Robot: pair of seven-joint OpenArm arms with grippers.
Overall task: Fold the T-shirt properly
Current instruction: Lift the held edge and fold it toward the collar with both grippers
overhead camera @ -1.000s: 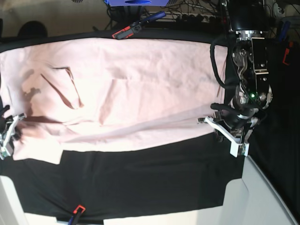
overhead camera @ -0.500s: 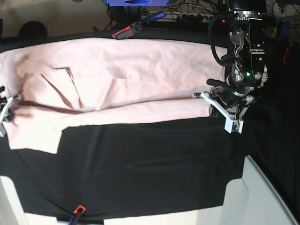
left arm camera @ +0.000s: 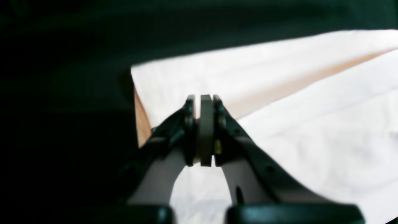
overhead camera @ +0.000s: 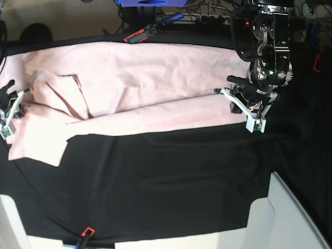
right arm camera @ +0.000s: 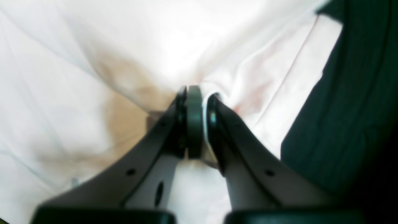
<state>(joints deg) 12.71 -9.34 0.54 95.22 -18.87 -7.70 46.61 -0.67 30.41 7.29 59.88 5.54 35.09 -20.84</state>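
The pale pink T-shirt (overhead camera: pixel 145 72) lies spread across the far half of the black table cloth (overhead camera: pixel 166 181), plain side up. Its near strip is folded up over the body, and a creased flap shows at the left. My left gripper (overhead camera: pixel 223 93) is at the shirt's right end, shut on its folded edge. The left wrist view shows those jaws (left arm camera: pixel 205 130) pressed together at a lifted corner of the T-shirt (left arm camera: pixel 311 124). My right gripper (overhead camera: pixel 21 97) is at the left end. In the right wrist view it (right arm camera: pixel 199 124) is shut on bunched T-shirt fabric (right arm camera: pixel 62 77).
A red-and-black clamp (overhead camera: pixel 137 35) grips the table cloth's far edge and another (overhead camera: pixel 85 232) the near edge. An orange clamp (overhead camera: pixel 317 62) sits far right. A white surface (overhead camera: pixel 290 218) borders the near right corner. Cables lie behind the table.
Both grippers have carried the shirt's near edge toward the far side, laying it over the body. More black cloth shows in front of the shirt.
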